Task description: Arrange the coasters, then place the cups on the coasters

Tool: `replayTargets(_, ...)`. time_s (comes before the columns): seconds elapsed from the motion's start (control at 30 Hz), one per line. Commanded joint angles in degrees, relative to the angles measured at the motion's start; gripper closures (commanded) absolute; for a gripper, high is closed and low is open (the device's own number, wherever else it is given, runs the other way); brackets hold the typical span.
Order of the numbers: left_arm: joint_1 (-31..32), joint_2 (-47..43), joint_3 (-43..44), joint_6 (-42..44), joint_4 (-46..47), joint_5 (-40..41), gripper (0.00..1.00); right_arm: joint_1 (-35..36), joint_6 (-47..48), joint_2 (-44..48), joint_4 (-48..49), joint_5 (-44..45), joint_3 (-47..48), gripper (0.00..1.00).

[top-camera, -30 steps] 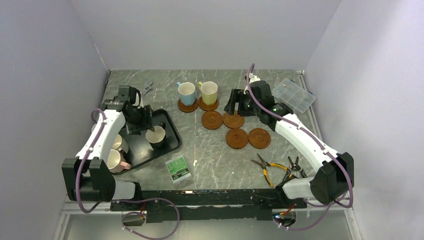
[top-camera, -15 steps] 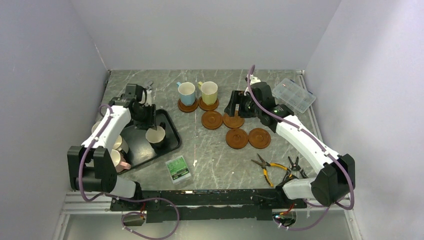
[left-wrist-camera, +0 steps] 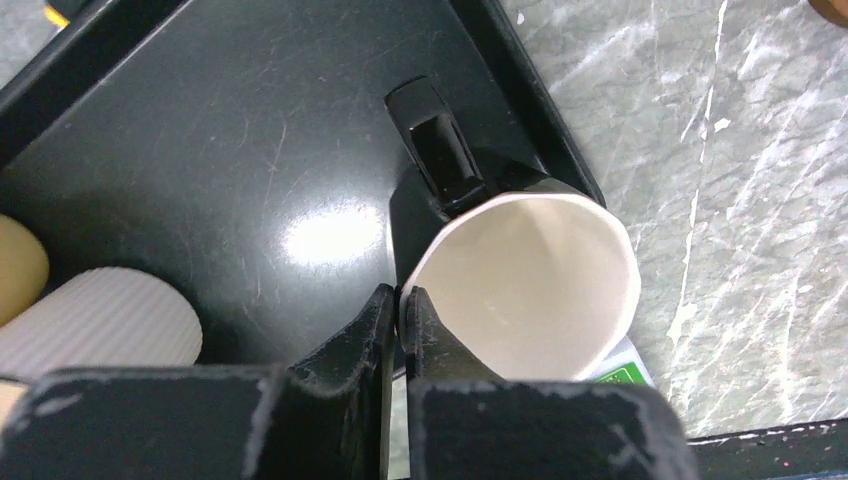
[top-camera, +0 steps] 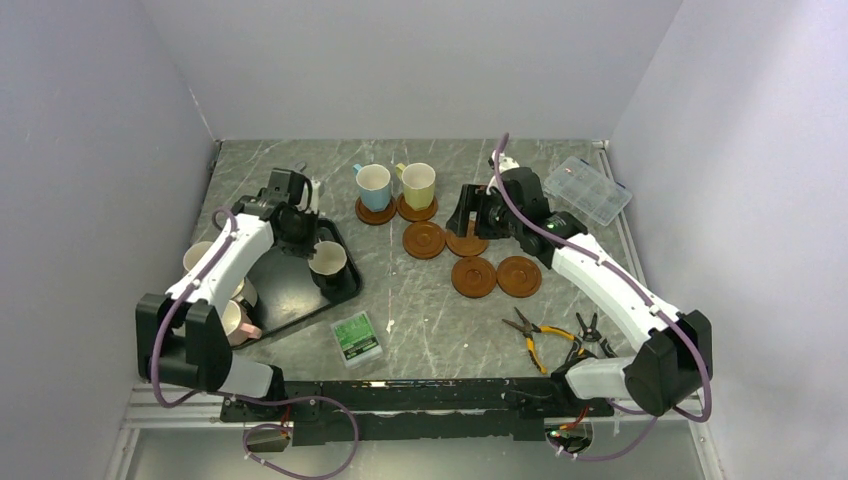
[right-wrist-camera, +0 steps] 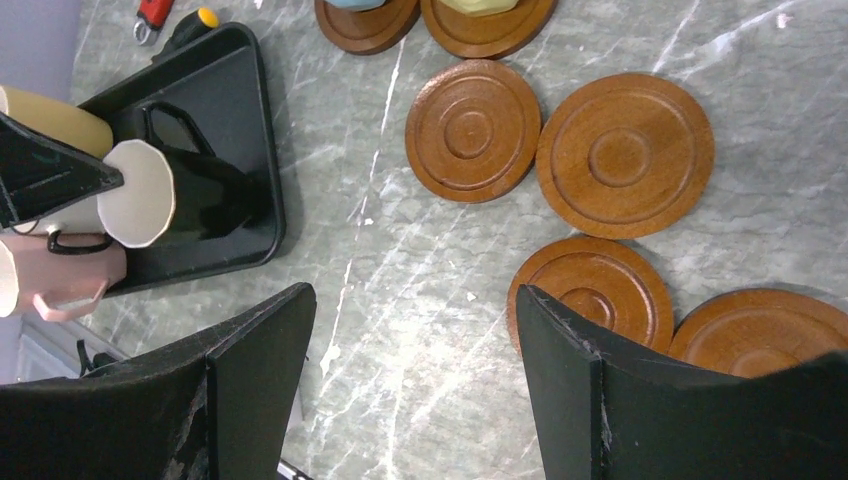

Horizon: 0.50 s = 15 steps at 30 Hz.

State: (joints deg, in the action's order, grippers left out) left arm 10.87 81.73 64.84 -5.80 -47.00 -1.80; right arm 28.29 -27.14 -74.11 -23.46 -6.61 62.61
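Observation:
My left gripper (top-camera: 316, 252) is shut on the rim of the black cup (top-camera: 329, 262), one finger inside the cream wall and one outside (left-wrist-camera: 400, 305). The black cup (left-wrist-camera: 530, 285) is just inside the right edge of the black tray (top-camera: 290, 300). A pink cup (top-camera: 232, 322), a white cup (left-wrist-camera: 110, 322) and a yellow cup (right-wrist-camera: 50, 115) remain on the tray. The light blue cup (top-camera: 374, 185) and the olive-yellow cup (top-camera: 418, 183) stand on coasters. Several bare coasters (top-camera: 424, 240) (top-camera: 473, 277) (top-camera: 518, 276) lie mid-table. My right gripper (right-wrist-camera: 412, 300) hovers open above them.
A clear plastic organiser box (top-camera: 595, 190) sits at the back right. Two pliers (top-camera: 535, 335) (top-camera: 590, 335) lie near the right arm's base. A small green box (top-camera: 356, 337) rests in front of the tray. A red-handled tool (right-wrist-camera: 165, 15) lies behind the tray.
My left gripper closed onto the black cup's rim and carried it rightward and back, to the tray's right edge. The right arm has barely shifted.

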Motion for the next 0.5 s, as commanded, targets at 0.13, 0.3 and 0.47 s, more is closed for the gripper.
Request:
replayTargets(0.13,2.63,-14.85,-2.98,-17.72,-0.68,6.69,0.97,11.32,-5.93,-2.6,1.08,13.62,4.42,0.22)
replayTargets(0.3,9.06,-21.27,-6.1,-30.0,0.17,12.63,0.97,19.34,-9.01,-7.76,4.98,16.64,8.67,0.23)
replayTargets(0.47,13.34,-23.79,-7.27,-35.17,1.36,16.23,0.97,24.69,-8.17,-15.9,2.21,18.5,17.38,0.25)
